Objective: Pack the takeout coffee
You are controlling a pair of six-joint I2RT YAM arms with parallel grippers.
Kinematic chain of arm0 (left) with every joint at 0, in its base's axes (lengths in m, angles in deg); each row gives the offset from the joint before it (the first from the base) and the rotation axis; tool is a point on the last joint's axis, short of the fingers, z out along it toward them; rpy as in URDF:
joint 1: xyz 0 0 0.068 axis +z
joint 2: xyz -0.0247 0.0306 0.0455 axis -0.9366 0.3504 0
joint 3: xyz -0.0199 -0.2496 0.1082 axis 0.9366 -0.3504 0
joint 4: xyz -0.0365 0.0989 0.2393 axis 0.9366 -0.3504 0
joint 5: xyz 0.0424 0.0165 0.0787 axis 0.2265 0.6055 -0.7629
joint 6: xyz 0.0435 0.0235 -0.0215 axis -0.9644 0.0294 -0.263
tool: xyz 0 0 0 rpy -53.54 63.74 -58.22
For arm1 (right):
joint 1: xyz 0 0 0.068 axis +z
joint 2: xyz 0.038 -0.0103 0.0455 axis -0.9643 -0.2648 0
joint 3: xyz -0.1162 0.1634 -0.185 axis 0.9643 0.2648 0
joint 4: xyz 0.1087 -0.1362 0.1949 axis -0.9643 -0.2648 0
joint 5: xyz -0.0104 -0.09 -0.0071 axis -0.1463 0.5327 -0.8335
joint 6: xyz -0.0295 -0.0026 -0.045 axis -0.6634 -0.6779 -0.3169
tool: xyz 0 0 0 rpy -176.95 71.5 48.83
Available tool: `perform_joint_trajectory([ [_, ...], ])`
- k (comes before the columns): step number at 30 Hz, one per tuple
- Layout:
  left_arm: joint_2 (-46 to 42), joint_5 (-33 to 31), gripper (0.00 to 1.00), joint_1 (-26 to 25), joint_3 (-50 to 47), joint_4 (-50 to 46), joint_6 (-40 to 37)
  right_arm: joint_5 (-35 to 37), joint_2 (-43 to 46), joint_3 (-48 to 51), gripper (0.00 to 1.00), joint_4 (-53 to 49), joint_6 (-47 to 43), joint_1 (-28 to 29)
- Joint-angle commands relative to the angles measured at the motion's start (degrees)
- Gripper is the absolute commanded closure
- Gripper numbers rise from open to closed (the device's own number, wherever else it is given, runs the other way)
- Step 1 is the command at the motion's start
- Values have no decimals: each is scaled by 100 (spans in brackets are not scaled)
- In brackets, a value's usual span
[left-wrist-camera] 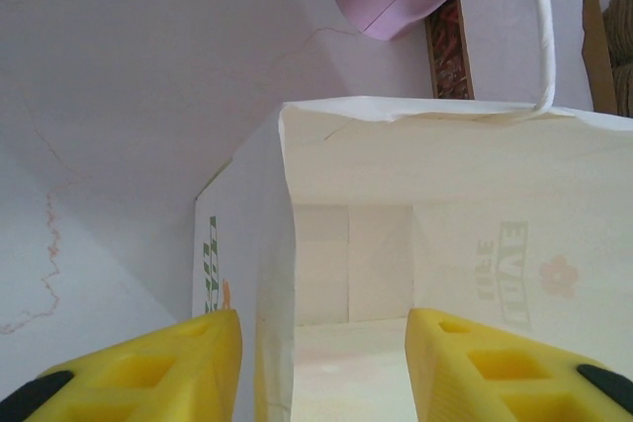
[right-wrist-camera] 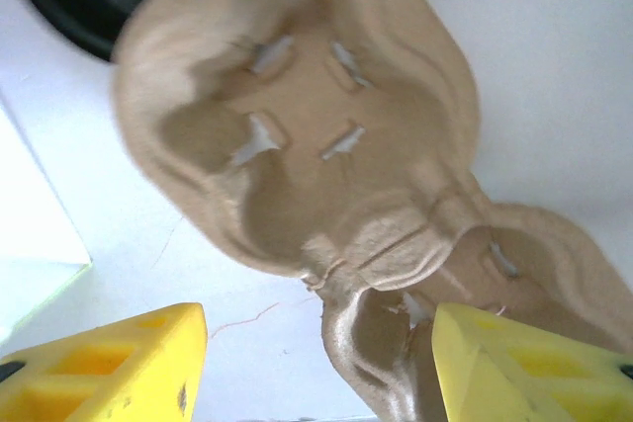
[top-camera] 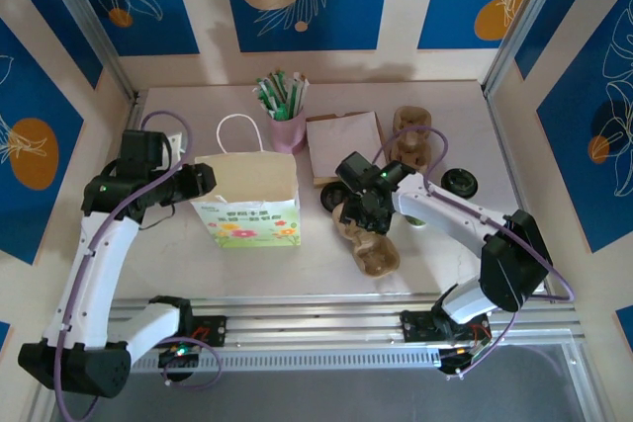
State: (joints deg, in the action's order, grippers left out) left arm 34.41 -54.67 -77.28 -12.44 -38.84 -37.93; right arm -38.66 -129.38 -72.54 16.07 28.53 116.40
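Cup (top-camera: 416,218), white and green, peeks out from under the right arm, at 3 o'clock from the bag (top-camera: 247,200) and well apart from it; most of it is hidden. A black lid (top-camera: 461,183) lies on the table (top-camera: 326,264) at 2 o'clock from the cup.

Left gripper (left-wrist-camera: 323,328) sits at the bag's 9 o'clock edge, jaws apart. One finger is outside and one inside the open mouth, with the side wall between them unpinched.

Right gripper (right-wrist-camera: 318,318) hangs over a pulp carrier (right-wrist-camera: 297,126), jaws wide and holding nothing; the carrier's narrow waist lies between the fingers. A dark disc (top-camera: 331,198) lies at 10 o'clock from that carrier. A pink cup (top-camera: 288,127) of sticks stands at 12 o'clock from the bag.
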Motion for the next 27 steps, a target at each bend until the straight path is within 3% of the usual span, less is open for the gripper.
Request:
perform_joint_trajectory([
  [1, -81, 123, 53, -21, -52, 11, -107, 445, -96, -214, 37, -581, -1463, 179],
  [12, -102, 183, 53, -20, -9, 11, -110, 273, -215, 155, 42, -259, -2639, 25],
  [27, -130, 176, 53, -16, -60, 20, -97, -125, -636, 426, 45, 25, -2937, -15],
])
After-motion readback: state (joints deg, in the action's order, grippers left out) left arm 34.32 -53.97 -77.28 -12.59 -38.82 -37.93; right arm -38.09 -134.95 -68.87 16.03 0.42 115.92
